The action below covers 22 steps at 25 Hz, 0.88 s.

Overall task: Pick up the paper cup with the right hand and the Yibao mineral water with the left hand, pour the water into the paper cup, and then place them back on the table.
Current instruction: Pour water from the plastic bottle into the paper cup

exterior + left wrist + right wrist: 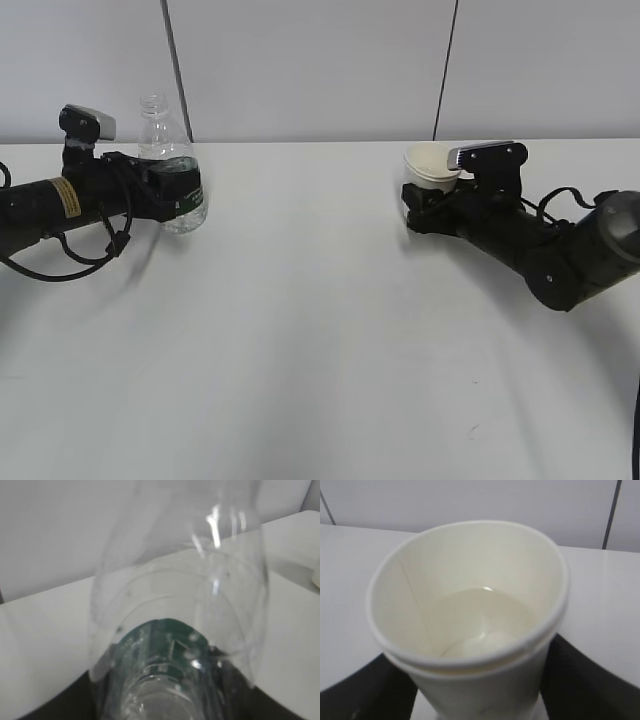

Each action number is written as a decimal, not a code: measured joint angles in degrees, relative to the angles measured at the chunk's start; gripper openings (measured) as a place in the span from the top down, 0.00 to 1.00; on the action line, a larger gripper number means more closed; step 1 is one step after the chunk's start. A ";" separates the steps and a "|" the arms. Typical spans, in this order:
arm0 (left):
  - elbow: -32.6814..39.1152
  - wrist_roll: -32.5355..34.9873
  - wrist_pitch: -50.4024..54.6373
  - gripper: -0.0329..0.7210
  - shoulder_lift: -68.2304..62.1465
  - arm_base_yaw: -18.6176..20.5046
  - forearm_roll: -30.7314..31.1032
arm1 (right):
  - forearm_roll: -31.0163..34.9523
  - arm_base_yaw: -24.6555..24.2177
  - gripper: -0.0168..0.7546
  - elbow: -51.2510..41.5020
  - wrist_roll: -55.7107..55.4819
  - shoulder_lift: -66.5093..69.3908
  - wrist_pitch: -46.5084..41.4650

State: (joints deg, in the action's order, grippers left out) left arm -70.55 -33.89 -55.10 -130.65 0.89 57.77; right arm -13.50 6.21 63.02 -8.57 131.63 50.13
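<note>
The Yibao mineral water, a clear capless bottle with a dark green label, stands upright at the left of the white table. My left gripper is shut on its label band. In the left wrist view the bottle fills the frame between the dark fingers. At the right, my right gripper is shut on the lower part of the paper cup, which is upright. The right wrist view looks into the cup; water lies at its bottom, and black fingers flank it.
A grey panelled wall with two dark seams runs behind the table's far edge. Loose black cables hang from the left arm. A small dark scuff marks the tabletop at the front right.
</note>
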 joint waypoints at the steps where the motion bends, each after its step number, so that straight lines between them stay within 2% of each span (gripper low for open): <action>1: 0.00 0.00 0.00 0.54 -0.04 0.00 0.00 | 0.84 0.00 0.30 0.00 0.67 0.12 -0.02; 12: -0.06 0.42 -3.03 0.54 -1.55 0.00 -0.97 | 3.27 0.00 0.30 0.00 2.36 3.40 5.98; 22: -0.17 0.60 -3.37 0.54 -1.72 0.00 -1.02 | 3.41 0.00 0.30 0.00 2.36 3.78 6.87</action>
State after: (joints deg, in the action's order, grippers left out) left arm -70.72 -33.29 -58.47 -132.36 0.89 56.75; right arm -10.09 6.21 63.02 -6.22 135.41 56.99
